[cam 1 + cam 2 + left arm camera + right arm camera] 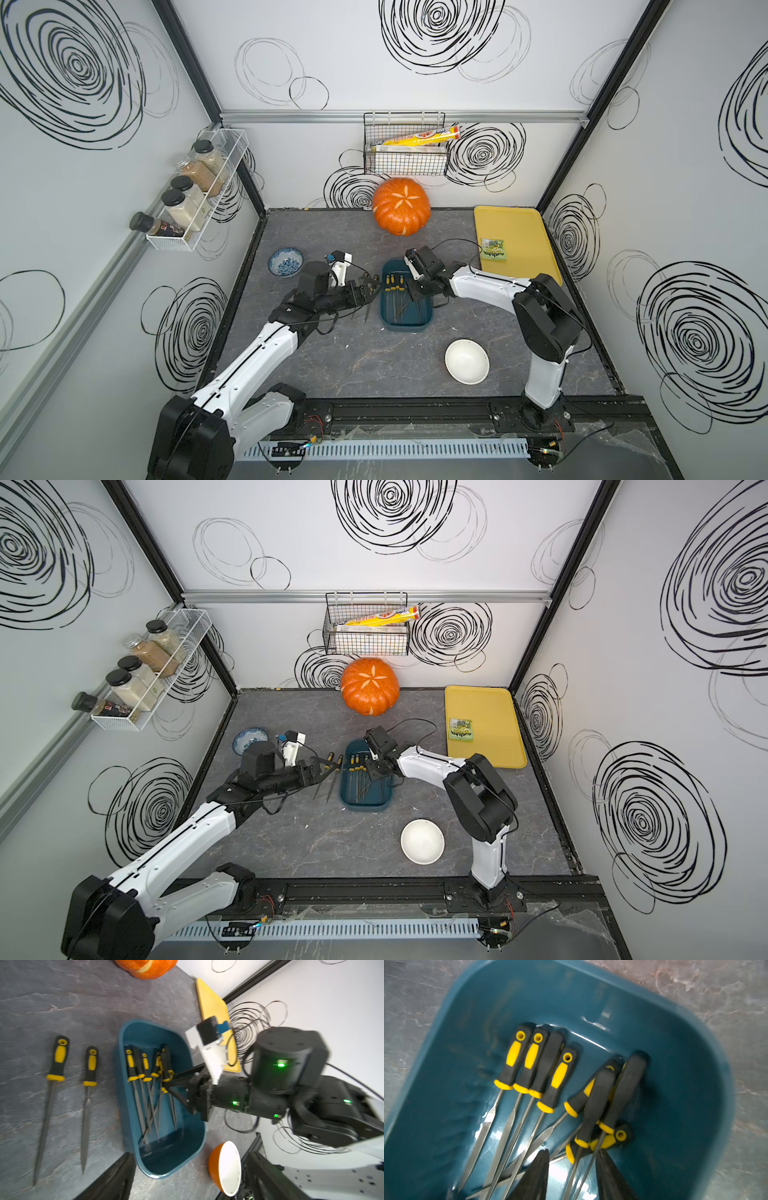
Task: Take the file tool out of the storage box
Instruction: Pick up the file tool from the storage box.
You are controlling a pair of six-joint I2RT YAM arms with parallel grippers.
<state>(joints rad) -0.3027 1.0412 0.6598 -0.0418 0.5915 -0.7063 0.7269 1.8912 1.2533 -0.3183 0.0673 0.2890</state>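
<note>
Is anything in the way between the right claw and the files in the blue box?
Nothing visible blocks it. The right claw sits inside the box, its tips on either side of two files. Those cross other files.

High stereo pair; wrists seemingly near box (675,1084)

White walls (340,45) all round, scrawled with black swirls (436,16). Black posts (187,58) climb the back corners, a silver rail (374,115) crosses mid-frame. White wire rack (170,244) of jars (183,208) at left, black wire basket (405,164) at centre. Grey marbled tabletop (374,365) below, evenly lit, soft shadows.
</note>
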